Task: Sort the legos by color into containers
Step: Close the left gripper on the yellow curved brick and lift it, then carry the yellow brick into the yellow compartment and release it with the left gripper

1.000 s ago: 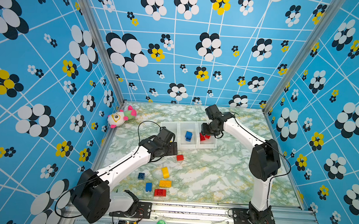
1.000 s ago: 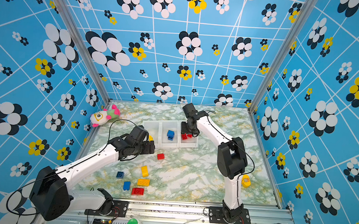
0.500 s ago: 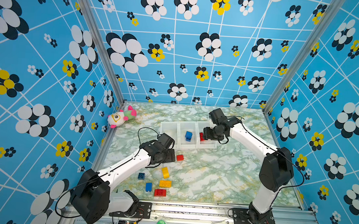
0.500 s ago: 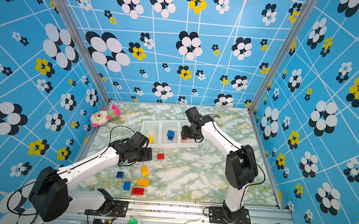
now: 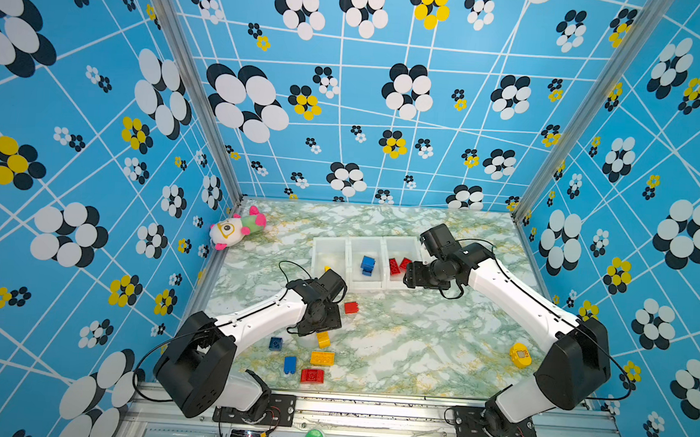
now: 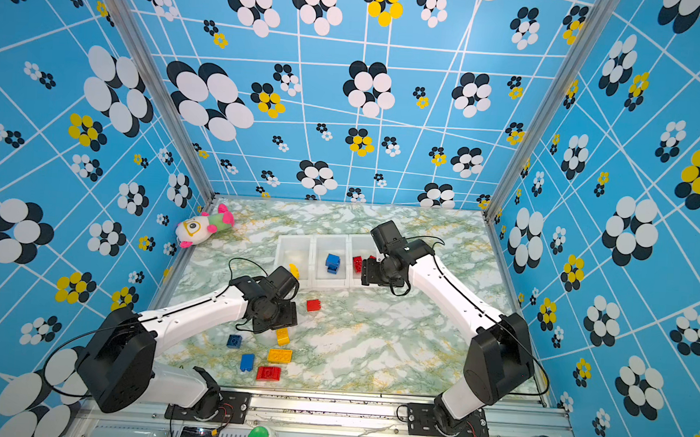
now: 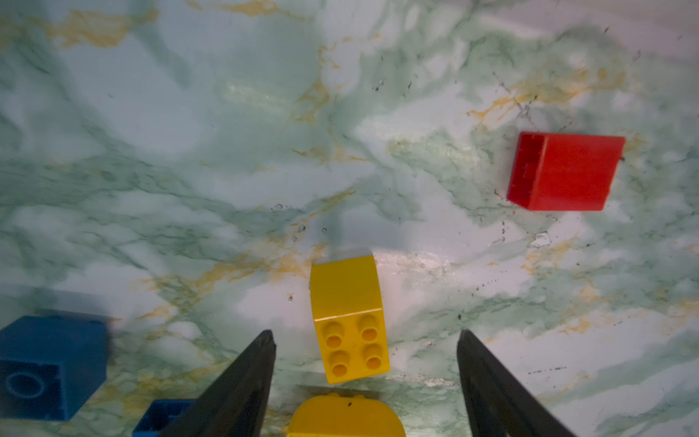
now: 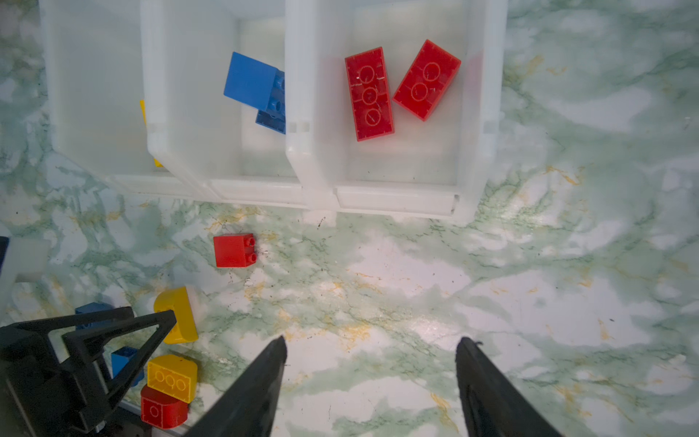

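Plush toy (image 5: 235, 231), far-left back corner. Left gripper (image 7: 365, 352): jaws apart, flanking yellow brick (image 7: 350, 321) without touching; four studs plain in left wrist view only. Loose legos (image 5: 322, 357) by front edge. Containers (image 8: 261, 191), centre: yellow, blue, then two red bricks (image 8: 368, 94), underside rings shown by right wrist view. Right gripper (image 8: 370, 352): jaws apart, empty, before containers. Round yellow piece (image 5: 520, 354), far right, in a top view; label unreadable.

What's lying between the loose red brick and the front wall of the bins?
Nothing. In the right wrist view, the stretch from the loose red brick to the front wall of the bins is bare tabletop.
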Tool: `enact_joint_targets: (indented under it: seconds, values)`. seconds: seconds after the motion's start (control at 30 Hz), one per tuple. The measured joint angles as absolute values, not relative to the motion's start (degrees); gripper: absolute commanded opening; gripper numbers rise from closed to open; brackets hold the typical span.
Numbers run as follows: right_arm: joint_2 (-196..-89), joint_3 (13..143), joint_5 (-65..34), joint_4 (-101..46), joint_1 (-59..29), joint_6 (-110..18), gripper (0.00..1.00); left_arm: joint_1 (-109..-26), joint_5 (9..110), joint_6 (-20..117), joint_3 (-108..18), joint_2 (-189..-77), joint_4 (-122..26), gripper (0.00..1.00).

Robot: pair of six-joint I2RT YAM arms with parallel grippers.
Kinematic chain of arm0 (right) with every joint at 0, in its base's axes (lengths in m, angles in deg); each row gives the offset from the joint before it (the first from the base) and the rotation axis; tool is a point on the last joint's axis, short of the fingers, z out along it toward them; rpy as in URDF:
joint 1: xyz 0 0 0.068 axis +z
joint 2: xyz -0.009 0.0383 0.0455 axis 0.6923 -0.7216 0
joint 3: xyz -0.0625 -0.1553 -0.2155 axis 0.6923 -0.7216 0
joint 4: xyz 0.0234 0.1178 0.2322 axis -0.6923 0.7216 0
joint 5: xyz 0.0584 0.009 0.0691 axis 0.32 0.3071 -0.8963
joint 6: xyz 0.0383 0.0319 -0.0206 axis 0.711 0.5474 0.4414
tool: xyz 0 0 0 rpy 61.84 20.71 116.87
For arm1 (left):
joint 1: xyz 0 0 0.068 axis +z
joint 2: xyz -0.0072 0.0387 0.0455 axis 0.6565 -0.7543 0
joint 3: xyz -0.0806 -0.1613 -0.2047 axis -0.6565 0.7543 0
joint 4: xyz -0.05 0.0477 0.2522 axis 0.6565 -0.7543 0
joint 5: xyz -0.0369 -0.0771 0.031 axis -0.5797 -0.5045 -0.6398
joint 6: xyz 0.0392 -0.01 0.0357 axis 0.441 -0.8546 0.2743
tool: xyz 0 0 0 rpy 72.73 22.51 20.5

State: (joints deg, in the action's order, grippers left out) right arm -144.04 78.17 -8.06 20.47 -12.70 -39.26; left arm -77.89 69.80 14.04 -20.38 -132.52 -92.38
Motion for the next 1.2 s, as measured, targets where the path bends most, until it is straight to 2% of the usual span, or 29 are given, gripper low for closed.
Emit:
enact_joint_targets:
  seconds: [0.33, 0.53, 0.63, 0.7, 0.73, 0.77, 0.87, 1.2]
  values:
    - [-139.8, 75.4, -8.0, 22.4, -12.7, -39.1, 0.74, -79.8, 68.6, 9.0, -19.0, -135.0, -92.1, 0.68]
    - [-139.5, 75.0, -8.1, 22.4, -12.7, -39.1, 0.73, -79.8, 68.4, 8.6, -18.5, -136.3, -91.3, 0.60]
    - [-139.5, 75.0, -8.1, 22.4, -12.7, -39.1, 0.73, -79.8, 68.2, 8.6, -18.2, -137.1, -90.4, 0.53]
    - [-139.5, 75.0, -8.0, 22.4, -12.7, -38.9, 0.73, -79.8, 68.4, 8.5, -17.9, -137.0, -90.2, 0.44]
    - [-139.5, 75.0, -8.0, 22.4, -12.7, -38.9, 0.73, -79.7, 68.6, 8.5, -17.8, -136.9, -90.2, 0.34]
    - [-139.4, 75.0, -8.0, 22.4, -12.7, -38.8, 0.73, -79.7, 68.7, 8.4, -17.6, -136.8, -90.2, 0.27]
    - [-139.1, 75.0, -8.1, 22.4, -12.7, -38.3, 0.73, -79.7, 68.6, 8.5, -17.5, -136.4, -90.0, 0.13]
    - [-137.0, 72.8, -8.1, 22.2, -12.5, -36.7, 0.73, -79.7, 70.5, 8.8, -17.5, -133.7, -90.9, 0.01]
